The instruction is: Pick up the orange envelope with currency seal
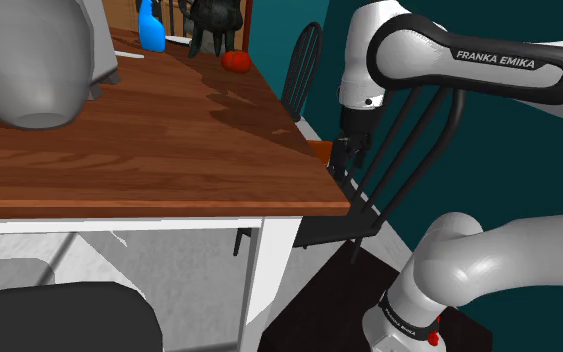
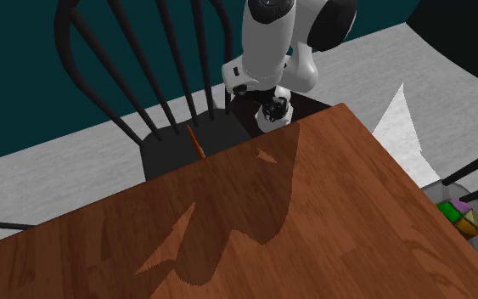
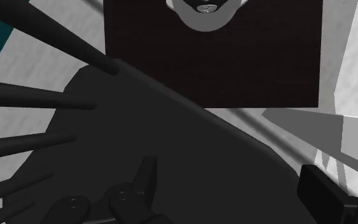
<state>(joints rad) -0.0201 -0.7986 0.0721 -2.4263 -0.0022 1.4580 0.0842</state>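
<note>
The orange envelope [image 2: 196, 142] stands nearly on edge on the black chair seat [image 2: 165, 153], close to the table's edge, seen as a thin orange sliver. In the shoulder view a corner of the envelope [image 1: 319, 150] peeks past the wooden table's right edge. My black gripper [image 1: 349, 160] hangs over the chair beside it, to the shoulder view's right of the envelope. In the second exterior view the gripper [image 2: 272, 110] is to the envelope's right, apart from it. The wrist view has the gripper [image 3: 231, 183] open over the dark seat, nothing between its fingers.
The wooden table [image 1: 169, 130] borders the chair, whose back spindles [image 1: 409, 130] rise around my wrist. On the table's far end stand a blue bottle [image 1: 151, 28], a red round thing [image 1: 235, 60] and a dark figure [image 1: 209, 25]. A large grey object [image 1: 29, 70] sits at left.
</note>
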